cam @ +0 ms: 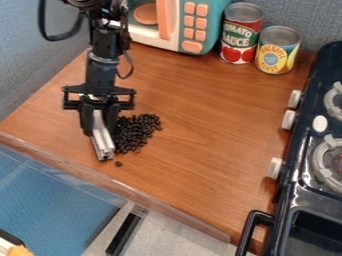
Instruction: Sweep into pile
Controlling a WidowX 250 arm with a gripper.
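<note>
Evidently, left of center, the black gripper (100,131) pinched a silvery bar (103,142) beside the dark bean pile (137,131) on the wooden counter (200,135), and careful sweeping called for skimming it low and nudging the stray bean (118,163) inward, away from the front edge (100,177).

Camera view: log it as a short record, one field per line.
hand: black, at the picture's left over the wooden counter, closed on a silver bar
hand point: the hand
silver bar: slanting downward, left of the beans
dark beans: loose heap right beside the bar
stray bean: near the bar's lower end, apart from the heap
back of counter: toy microwave, red can, yellow-and-blue can
right side: black toy stove
</note>
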